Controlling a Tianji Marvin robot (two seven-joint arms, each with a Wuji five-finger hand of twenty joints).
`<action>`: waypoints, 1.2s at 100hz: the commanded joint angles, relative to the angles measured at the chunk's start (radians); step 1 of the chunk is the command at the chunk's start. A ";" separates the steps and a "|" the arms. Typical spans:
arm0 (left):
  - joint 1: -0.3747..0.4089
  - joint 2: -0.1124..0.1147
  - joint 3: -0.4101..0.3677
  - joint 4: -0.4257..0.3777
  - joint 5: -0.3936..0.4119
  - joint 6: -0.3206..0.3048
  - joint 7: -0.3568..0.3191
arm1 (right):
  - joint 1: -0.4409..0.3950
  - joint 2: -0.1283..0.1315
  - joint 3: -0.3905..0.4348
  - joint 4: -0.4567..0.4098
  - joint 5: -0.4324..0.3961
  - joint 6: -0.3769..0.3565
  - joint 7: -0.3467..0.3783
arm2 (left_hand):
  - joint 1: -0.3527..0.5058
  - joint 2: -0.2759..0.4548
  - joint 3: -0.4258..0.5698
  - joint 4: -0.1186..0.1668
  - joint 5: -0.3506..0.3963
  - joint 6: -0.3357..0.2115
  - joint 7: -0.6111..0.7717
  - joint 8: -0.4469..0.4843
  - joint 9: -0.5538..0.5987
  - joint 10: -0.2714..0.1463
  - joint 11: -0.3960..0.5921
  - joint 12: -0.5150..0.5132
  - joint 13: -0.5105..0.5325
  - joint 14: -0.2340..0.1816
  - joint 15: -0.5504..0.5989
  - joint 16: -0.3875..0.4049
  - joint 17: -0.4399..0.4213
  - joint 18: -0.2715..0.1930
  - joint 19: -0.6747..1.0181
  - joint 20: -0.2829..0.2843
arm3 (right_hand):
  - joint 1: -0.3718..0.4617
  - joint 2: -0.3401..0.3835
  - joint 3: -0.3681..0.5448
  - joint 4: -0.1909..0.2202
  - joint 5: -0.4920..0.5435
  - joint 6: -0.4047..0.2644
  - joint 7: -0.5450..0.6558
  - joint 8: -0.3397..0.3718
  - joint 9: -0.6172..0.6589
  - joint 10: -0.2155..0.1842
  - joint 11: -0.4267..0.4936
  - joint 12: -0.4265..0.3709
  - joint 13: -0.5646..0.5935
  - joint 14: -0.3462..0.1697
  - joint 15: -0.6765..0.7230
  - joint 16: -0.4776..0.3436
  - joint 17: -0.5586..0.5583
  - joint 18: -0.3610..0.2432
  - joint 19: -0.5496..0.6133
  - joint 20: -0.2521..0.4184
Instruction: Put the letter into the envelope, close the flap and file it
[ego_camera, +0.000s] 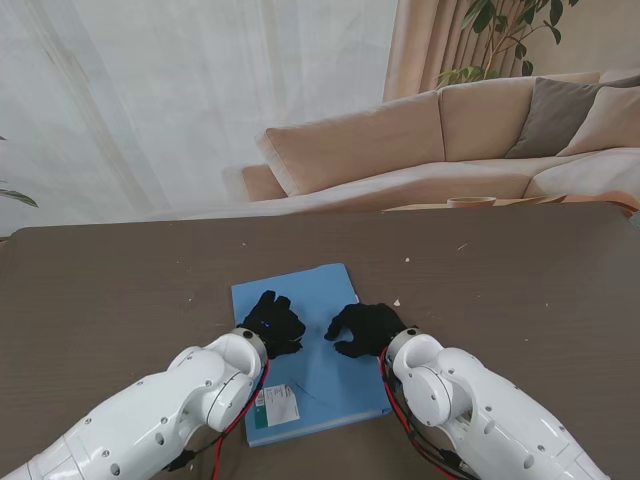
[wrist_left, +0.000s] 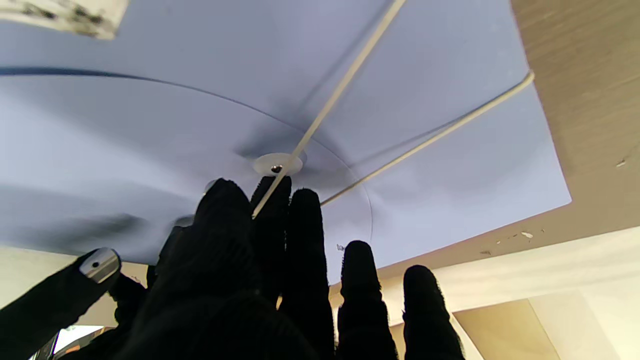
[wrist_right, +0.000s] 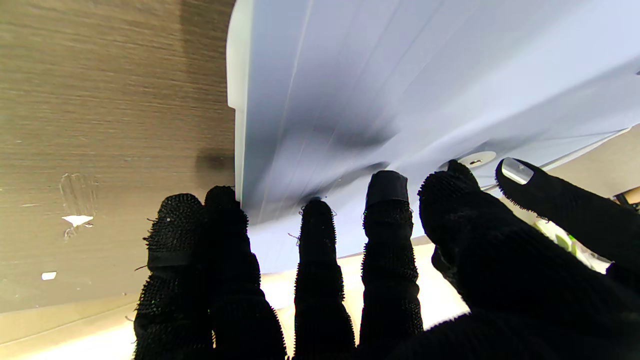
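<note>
The two white arms rise nearest the stand camera, each ending in a black-gloved hand resting on one blue envelope (ego_camera: 305, 330) lying flat on the brown table (ego_camera: 520, 290). The left hand (ego_camera: 272, 322) has its fingers gathered at the string-tie disc (wrist_left: 276, 164), a white string (wrist_left: 345, 85) between them. The right hand (ego_camera: 365, 328) lies spread, holding nothing. One small label (ego_camera: 278, 404) sits at the near corner, its print too small to read.

My stand camera looks down on the worktop (ego_camera: 120, 290) from above. Both wrist cameras sit close, sharing the blue envelope (ego_camera: 300, 345).
</note>
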 joint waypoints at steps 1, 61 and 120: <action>0.006 -0.010 0.017 -0.008 -0.015 -0.003 -0.036 | -0.013 -0.006 -0.012 0.010 0.003 -0.006 0.022 | 0.004 0.002 -0.014 -0.012 -0.042 -0.247 -0.109 -0.027 -0.106 -0.028 -0.053 -0.004 -0.021 -0.016 -0.028 0.008 -0.023 -0.009 -0.024 -0.015 | 0.014 -0.002 0.011 -0.009 -0.006 -0.010 0.006 0.004 0.054 0.055 0.028 0.010 0.001 -0.170 -0.017 -0.017 -0.006 -0.013 0.002 0.002; -0.013 -0.008 0.052 -0.005 0.030 0.011 -0.046 | -0.013 -0.006 -0.012 0.010 0.004 -0.005 0.021 | -0.029 -0.030 -0.032 -0.006 0.023 -0.113 0.133 0.220 -0.203 -0.033 -0.057 0.017 -0.023 -0.023 -0.170 0.064 -0.023 -0.014 -0.114 0.034 | 0.013 0.001 0.010 -0.008 -0.008 -0.008 0.002 0.006 0.052 0.055 0.027 0.010 0.001 -0.166 -0.017 -0.017 -0.006 -0.013 0.002 0.002; -0.004 -0.006 0.041 -0.020 0.038 0.018 -0.065 | -0.013 -0.006 -0.011 0.008 0.003 -0.004 0.023 | -0.038 -0.021 -0.038 -0.011 -0.009 -0.150 0.056 0.173 -0.210 -0.010 0.231 0.396 -0.020 -0.026 -0.093 0.123 -0.021 -0.007 -0.133 0.017 | 0.014 0.000 0.010 -0.006 -0.007 -0.009 0.001 0.007 0.054 0.056 0.027 0.010 -0.001 -0.163 -0.017 -0.017 -0.009 -0.012 0.001 0.002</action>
